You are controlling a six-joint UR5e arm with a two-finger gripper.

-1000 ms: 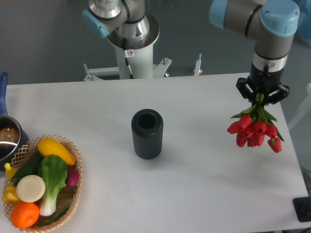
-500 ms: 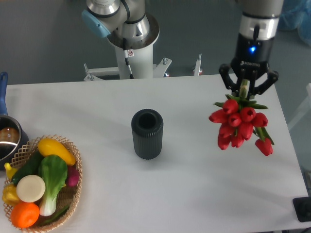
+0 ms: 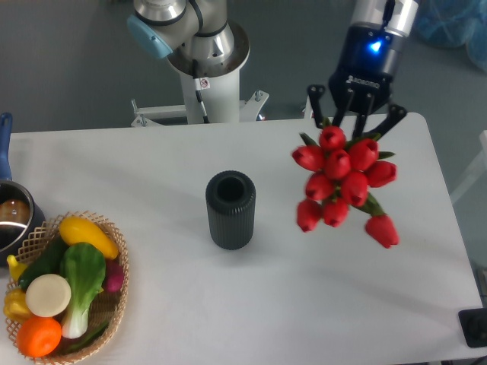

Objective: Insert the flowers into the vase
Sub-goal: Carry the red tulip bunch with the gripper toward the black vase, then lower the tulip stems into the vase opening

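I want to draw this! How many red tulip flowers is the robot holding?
10 that I can see. The tulip buds hang bunched under the gripper, right of the vase; one droops at the lower right. More may hide behind.

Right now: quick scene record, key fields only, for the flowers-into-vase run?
gripper: shut on the flowers, raised above the table
flowers: red tulips, buds hanging down, right of the vase, not over it
vase: upright, mouth open, nothing inside, mid-table
table: white
basket: vegetables, front left
pot: left edge, partly cut off
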